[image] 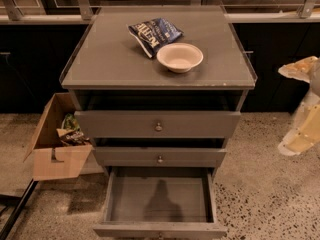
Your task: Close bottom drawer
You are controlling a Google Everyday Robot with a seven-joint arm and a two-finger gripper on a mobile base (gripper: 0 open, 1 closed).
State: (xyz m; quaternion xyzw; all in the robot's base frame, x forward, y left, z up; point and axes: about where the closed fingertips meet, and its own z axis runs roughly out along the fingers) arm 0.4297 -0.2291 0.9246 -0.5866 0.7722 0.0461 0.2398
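The bottom drawer (159, 201) of the grey cabinet stands pulled out toward me. Its wide shallow tray is bare inside, and its front (160, 229) sits at the lower edge of the view with the knob barely showing. The mid-sized drawer front (159, 156) and the tall drawer front (158, 124) above it stick out only slightly. My gripper (301, 106) shows as a pale yellow-white shape at the right edge, beside the cabinet at about the height of the upper drawers. It is well to the right of the bottom drawer and touches nothing.
On the cabinet top (110, 59) lie a blue chip bag (154, 33) and a beige bowl (179, 57). An open cardboard box (59, 141) with rubbish stands on the speckled floor left of the cabinet. A dark counter wall runs behind.
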